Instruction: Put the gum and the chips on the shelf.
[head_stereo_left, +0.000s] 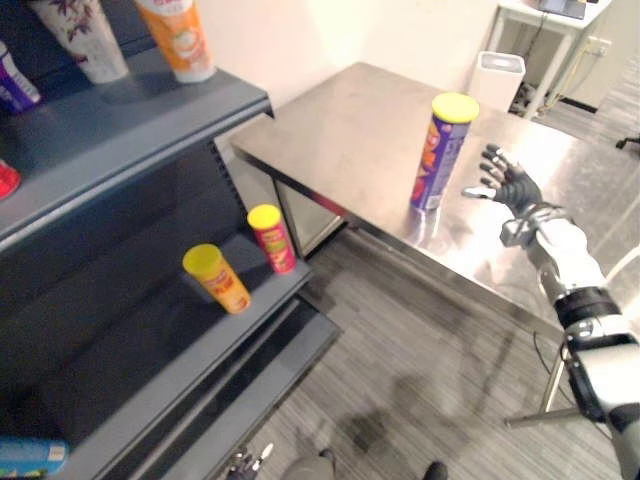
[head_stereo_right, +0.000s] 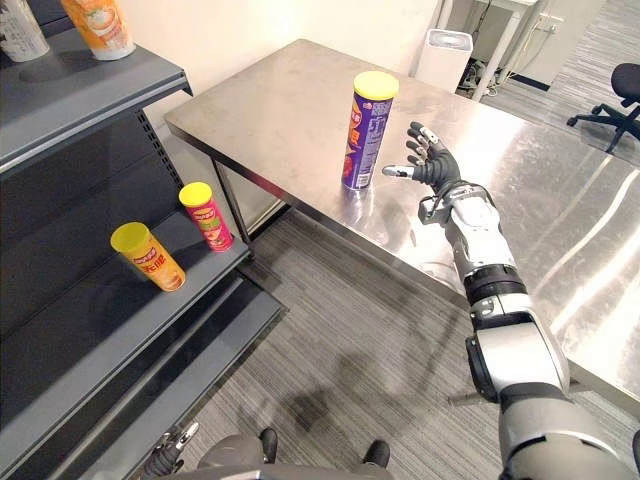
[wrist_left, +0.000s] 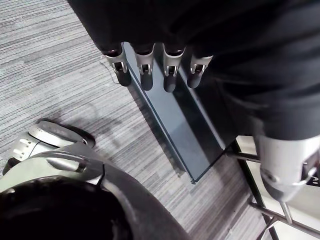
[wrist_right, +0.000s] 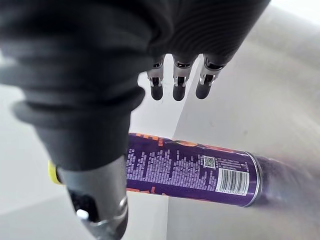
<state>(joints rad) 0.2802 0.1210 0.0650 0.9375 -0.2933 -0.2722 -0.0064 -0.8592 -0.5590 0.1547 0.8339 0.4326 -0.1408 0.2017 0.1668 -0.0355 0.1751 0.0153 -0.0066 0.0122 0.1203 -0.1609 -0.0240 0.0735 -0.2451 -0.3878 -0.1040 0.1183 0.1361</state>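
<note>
Hovering beside the chips can (head_stereo_right: 366, 130), the right robot hand (head_stereo_right: 438, 167) splays wide.

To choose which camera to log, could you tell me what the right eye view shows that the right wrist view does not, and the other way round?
Right eye view, beyond the wrist view: the shelf with a yellow can and a red can on it, and a white bin past the table. Right wrist view, beyond the eye view: the barcode on the purple can. Both: the purple can on the table, with the open right robot hand beside it.
</note>
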